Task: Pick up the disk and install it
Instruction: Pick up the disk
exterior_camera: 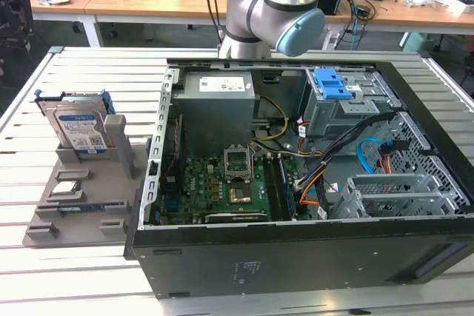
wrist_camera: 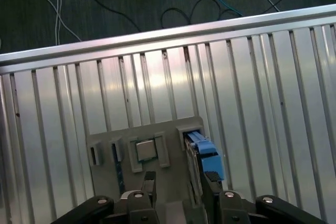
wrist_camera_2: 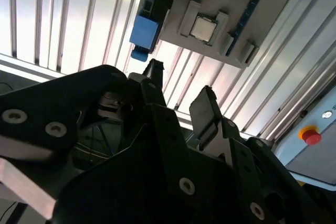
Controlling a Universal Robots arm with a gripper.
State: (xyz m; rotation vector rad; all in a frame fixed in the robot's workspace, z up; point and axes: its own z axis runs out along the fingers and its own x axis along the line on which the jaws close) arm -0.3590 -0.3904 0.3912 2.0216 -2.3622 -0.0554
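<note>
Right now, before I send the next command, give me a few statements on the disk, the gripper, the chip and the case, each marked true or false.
1. The disk stands on edge in the grey holder, outside the computer case. True.
2. The gripper is shut on the disk. False: it is open and holds nothing.
3. The small square chip lies flat on the holder. True.
4. The computer case is closed with its side panel on. False: it lies open, and the motherboard shows.
</note>
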